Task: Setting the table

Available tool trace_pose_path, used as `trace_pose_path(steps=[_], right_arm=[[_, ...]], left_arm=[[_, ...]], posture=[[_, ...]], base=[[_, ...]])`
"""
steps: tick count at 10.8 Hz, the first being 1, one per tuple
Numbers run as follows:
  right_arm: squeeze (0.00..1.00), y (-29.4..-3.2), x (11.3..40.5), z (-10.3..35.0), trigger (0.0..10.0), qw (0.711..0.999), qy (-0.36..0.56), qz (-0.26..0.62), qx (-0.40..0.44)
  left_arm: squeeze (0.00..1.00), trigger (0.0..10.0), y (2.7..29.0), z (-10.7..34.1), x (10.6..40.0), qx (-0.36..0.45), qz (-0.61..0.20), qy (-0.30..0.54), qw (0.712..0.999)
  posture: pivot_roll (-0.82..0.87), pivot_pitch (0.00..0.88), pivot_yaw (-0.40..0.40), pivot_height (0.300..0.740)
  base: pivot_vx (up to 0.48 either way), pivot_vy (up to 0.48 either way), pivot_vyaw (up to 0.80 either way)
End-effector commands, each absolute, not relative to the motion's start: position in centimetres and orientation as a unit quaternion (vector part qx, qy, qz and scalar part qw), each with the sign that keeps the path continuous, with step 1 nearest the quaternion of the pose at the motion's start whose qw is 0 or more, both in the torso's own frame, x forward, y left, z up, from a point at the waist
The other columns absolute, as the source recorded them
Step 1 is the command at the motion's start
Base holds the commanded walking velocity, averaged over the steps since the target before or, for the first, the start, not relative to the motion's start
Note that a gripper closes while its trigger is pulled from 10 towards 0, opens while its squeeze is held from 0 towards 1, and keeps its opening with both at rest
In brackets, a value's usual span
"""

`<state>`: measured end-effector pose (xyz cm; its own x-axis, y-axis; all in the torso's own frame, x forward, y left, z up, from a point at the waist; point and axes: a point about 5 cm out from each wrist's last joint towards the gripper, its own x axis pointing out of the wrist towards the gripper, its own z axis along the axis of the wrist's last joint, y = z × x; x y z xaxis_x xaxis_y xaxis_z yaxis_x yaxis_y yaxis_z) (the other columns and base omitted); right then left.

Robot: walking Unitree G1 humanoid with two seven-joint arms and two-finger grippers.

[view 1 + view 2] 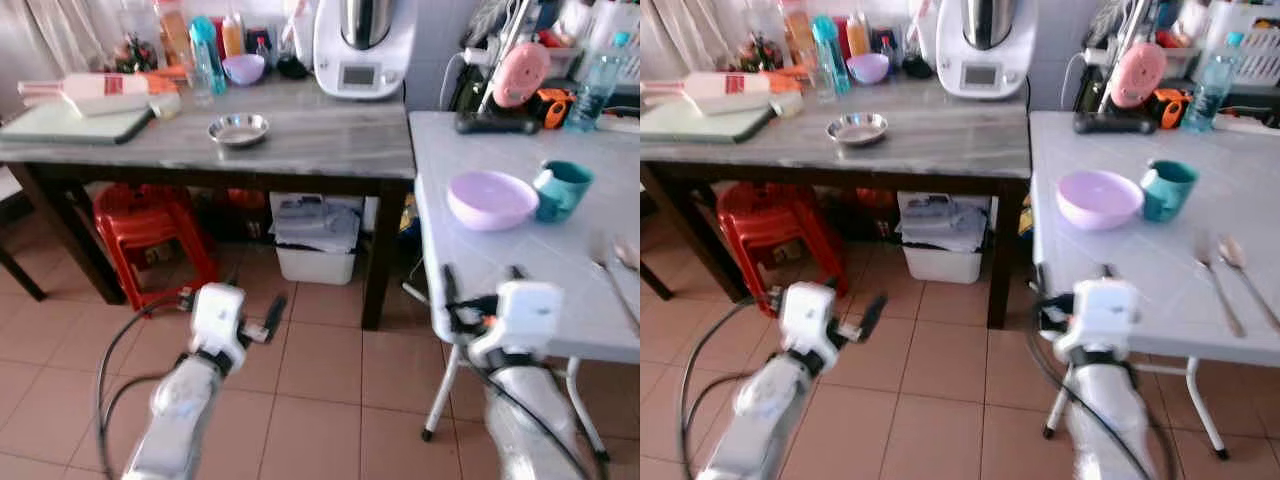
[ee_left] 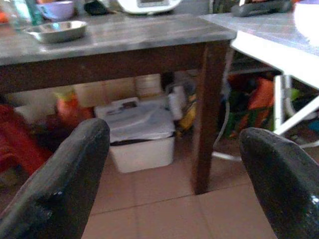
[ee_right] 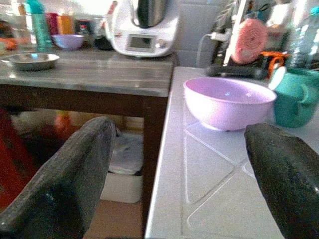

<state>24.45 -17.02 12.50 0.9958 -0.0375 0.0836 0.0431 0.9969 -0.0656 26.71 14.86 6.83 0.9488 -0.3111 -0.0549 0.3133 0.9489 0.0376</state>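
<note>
A lilac bowl and a teal cup stand side by side on the white table at my right. A fork and a spoon lie further right on it. On the grey-topped table sits a small steel dish, and a small purple bowl stands at its back. My right gripper is open at the white table's near edge, facing the lilac bowl. At about table height, my left gripper is open and holds nothing.
A red stool and a white bin stand under the grey-topped table. A food processor, bottles and a green board crowd its back and left. A water bottle and a pink fan stand behind the cup.
</note>
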Motion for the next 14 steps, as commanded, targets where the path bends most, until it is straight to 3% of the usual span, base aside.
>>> trace_pose_path(steps=[1, 4, 14], right_arm=[[0.0, -17.5, 24.5, 13.1, 10.0, 0.997, -0.053, -0.03, -0.039], [0.0, -17.6, 24.5, 13.1, 10.0, 0.997, -0.052, -0.029, -0.042], [0.0, -17.5, 24.8, 13.3, 10.0, 0.997, -0.057, -0.03, -0.043]], left_arm=[[0.0, 10.0, 14.6, 7.3, 26.9, 0.018, -0.16, 0.014, 0.987], [0.0, 10.0, 14.5, 7.3, 26.9, 0.017, -0.162, 0.014, 0.987], [0.0, 10.0, 13.8, 8.8, 26.7, -0.041, -0.216, -0.013, 0.975]], posture=[[-0.01, 0.017, 0.053, 0.74], [-0.01, 0.022, 0.05, 0.74], [-0.01, 0.026, 0.05, 0.74]], base=[[0.0, -0.352, 0.0], [0.0, -0.354, 0.0], [0.024, 0.0, -0.04]])
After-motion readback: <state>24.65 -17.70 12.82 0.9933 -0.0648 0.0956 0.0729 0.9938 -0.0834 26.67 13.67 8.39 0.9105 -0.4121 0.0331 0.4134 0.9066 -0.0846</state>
